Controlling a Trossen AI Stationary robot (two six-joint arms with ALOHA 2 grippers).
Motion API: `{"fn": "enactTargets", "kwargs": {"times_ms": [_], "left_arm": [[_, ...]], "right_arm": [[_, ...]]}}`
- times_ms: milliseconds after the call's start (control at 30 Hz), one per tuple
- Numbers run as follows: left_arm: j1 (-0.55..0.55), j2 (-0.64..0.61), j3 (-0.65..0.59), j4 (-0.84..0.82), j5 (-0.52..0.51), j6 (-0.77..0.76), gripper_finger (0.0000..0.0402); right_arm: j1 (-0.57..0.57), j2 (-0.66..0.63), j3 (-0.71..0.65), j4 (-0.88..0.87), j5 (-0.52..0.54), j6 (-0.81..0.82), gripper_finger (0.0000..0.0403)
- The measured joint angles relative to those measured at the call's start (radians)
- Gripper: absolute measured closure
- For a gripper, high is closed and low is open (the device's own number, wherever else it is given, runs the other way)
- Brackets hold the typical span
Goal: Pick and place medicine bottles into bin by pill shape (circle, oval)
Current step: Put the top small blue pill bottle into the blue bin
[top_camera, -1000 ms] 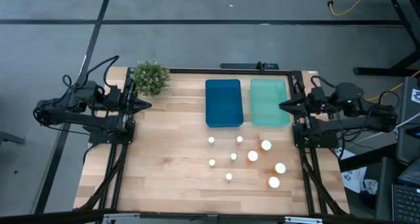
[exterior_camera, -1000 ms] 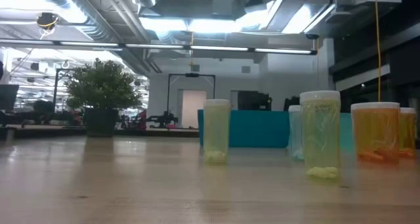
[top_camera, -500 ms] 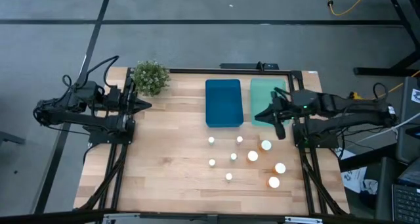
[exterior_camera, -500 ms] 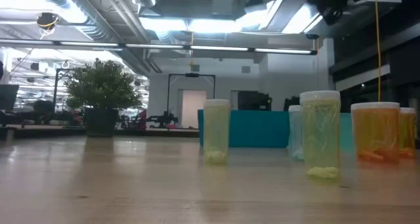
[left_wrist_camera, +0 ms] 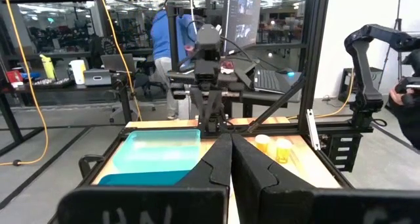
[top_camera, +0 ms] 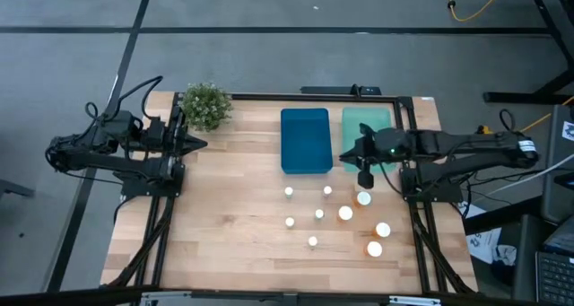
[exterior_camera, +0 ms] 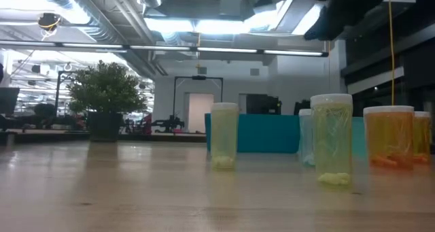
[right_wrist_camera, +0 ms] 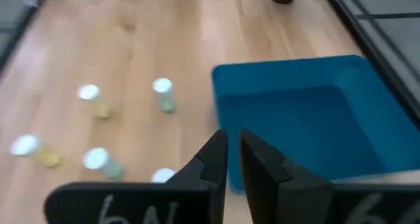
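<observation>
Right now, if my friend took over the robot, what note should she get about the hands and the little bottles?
Left hand: shut, empty, parked at the table's left edge beside the plant.
Right hand: slightly open, empty, reached out over the green bin, close to the bottles.
Bottles: nine, all standing on the table in front of the bins.
Blue bin and green bin look empty.
Done: nothing sorted yet.
Left: pick every bottle and bin it by pill shape.

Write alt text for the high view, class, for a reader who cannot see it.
Nine white-capped medicine bottles stand on a wooden table in front of a dark blue bin and a teal bin. The right pincer, slightly open, reaches over the bottles; the left pincer waits beside a small potted plant.
</observation>
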Motion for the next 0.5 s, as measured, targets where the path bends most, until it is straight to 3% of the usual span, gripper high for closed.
{"fn": "enactTargets", "kwargs": {"times_ms": [167,500], "left_arm": [[0.0,0.0,0.0,0.0,0.0,0.0,0.0401],[0.0,0.0,0.0,0.0,0.0,0.0,0.0401]], "right_arm": [[0.0,0.027,0.0,0.0,0.024,0.007,0.036],[0.0,0.075,0.0,0.0,0.024,0.263,0.036]]}}
